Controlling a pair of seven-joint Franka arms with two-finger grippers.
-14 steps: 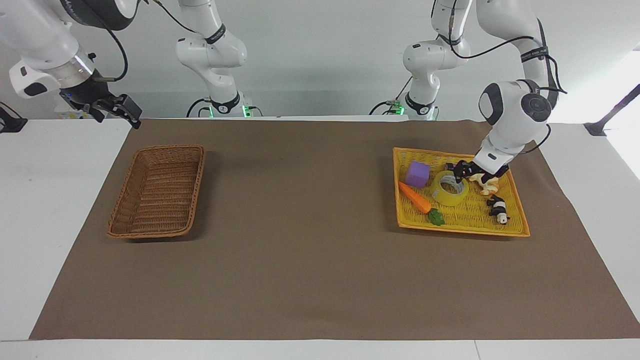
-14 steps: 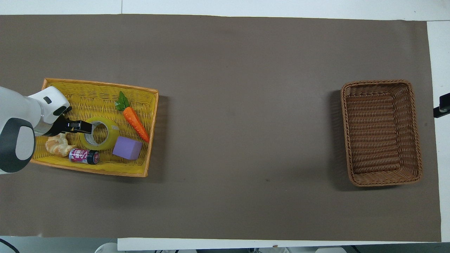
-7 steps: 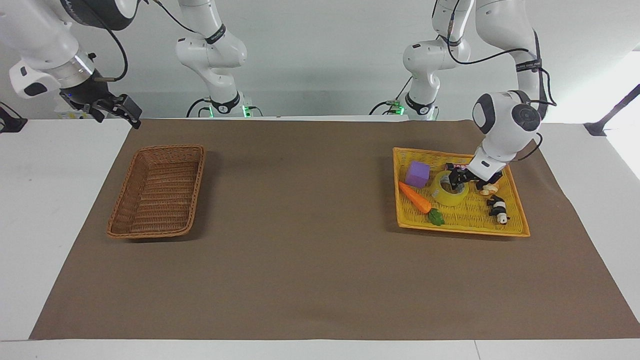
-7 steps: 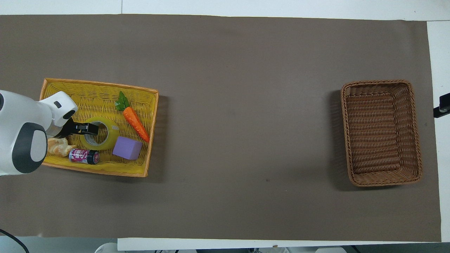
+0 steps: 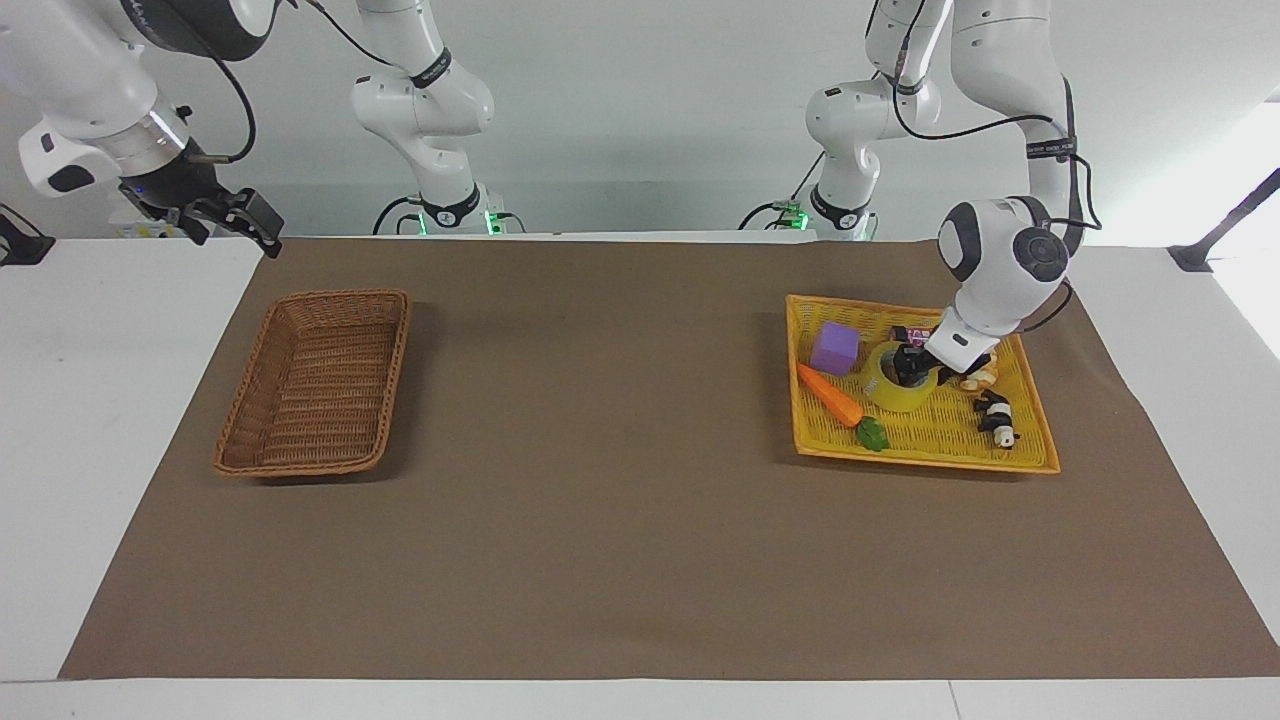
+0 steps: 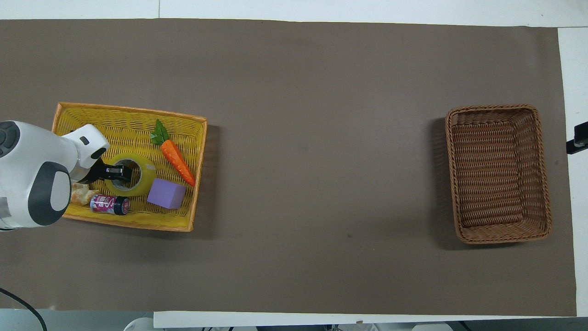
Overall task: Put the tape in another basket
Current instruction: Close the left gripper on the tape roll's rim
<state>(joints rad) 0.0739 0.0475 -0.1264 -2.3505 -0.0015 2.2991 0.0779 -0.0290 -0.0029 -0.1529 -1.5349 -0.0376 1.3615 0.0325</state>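
Note:
The yellow tape roll [image 5: 900, 393] lies flat in the yellow mesh basket [image 5: 925, 440], toward the left arm's end of the table. It also shows in the overhead view [image 6: 146, 177]. My left gripper [image 5: 908, 370] is down at the roll, its tip in the roll's core hole, as the overhead view [image 6: 123, 173] also shows. The brown wicker basket [image 5: 398, 345] stands empty at the right arm's end; it also shows in the overhead view [image 6: 498, 107]. My right gripper [image 5: 232, 222] waits open, raised beside the mat's corner near that basket; only its tip [image 6: 577, 143] shows from overhead.
In the yellow basket [image 6: 133, 110] lie a toy carrot [image 6: 177, 158], a purple cube [image 6: 166, 193], a small can [image 6: 109, 204], a tan-and-white toy and a black-and-white toy [image 5: 997, 418]. A brown mat [image 5: 600, 450] covers the table between the baskets.
My left gripper has lowered onto the tape, its tip now in the core hole. The tape and my right arm have not moved.

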